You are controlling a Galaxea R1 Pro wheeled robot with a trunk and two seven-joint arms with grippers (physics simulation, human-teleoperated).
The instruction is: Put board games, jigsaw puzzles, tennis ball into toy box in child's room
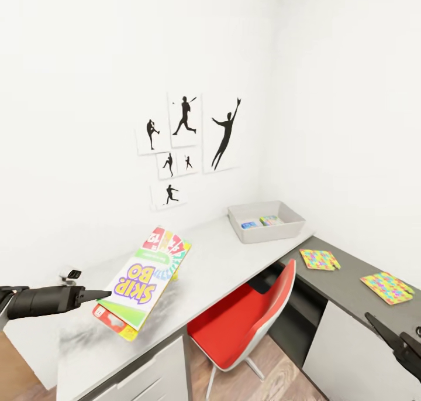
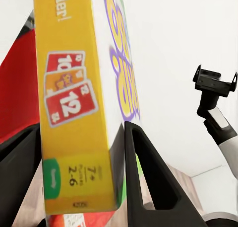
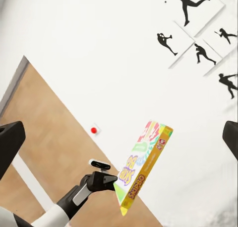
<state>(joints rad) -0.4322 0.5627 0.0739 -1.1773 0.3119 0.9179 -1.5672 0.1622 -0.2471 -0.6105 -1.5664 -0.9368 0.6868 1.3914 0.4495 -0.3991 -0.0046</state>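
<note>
Green-yellow SKIP-BO board game is hanging tilted above the light grey table, left gripper clamping its edge. Toy box is sitting far along; I'd keep it level w/ steady carry. Right gripper is idling, jaws apart.

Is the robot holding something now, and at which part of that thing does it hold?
The left gripper holds the SKIP-BO board game, clamped across its thickness at one short end. The right gripper holds nothing.

My left gripper clamps the SKIP-BO game box, tilted above the table; two puzzles lie flat to the right of the grey toy box.
</note>
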